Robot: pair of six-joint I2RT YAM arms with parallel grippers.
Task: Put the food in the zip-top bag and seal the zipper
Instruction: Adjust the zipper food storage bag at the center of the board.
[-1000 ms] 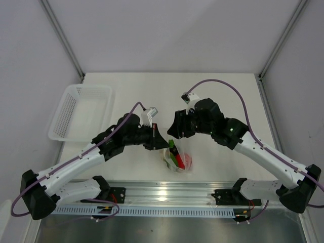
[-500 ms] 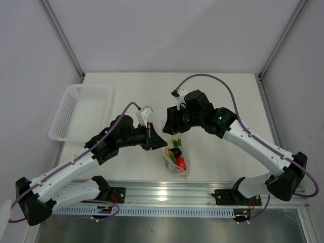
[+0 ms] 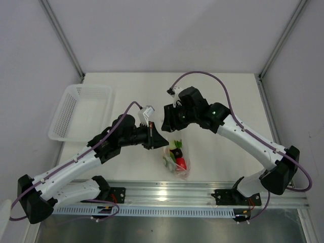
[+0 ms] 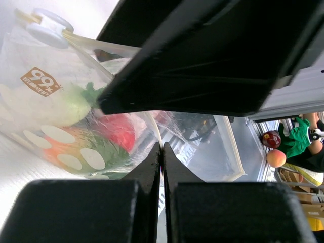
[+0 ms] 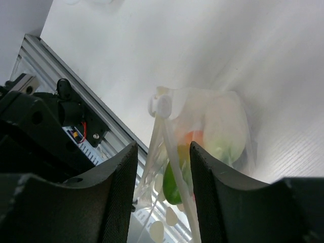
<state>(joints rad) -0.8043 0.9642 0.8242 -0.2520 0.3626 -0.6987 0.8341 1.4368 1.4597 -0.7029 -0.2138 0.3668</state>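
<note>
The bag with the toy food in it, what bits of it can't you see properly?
- Zipper: right wrist view, the clear strips blur together, so sealed or open cannot be told.
- Zip-top bag, top edge: left wrist view, a big black part covers it.
- White food piece: left wrist view, smeared behind crinkly plastic.
- Left gripper, pinch spot: top view, too small and under its own wrist.

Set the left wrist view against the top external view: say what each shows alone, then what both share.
Left wrist only: the left gripper pinched shut on an edge of the zip-top bag, and an orange printed label on the plastic. Top external only: the white basket. Both: the bag with the red piece and the green piece inside.
</note>
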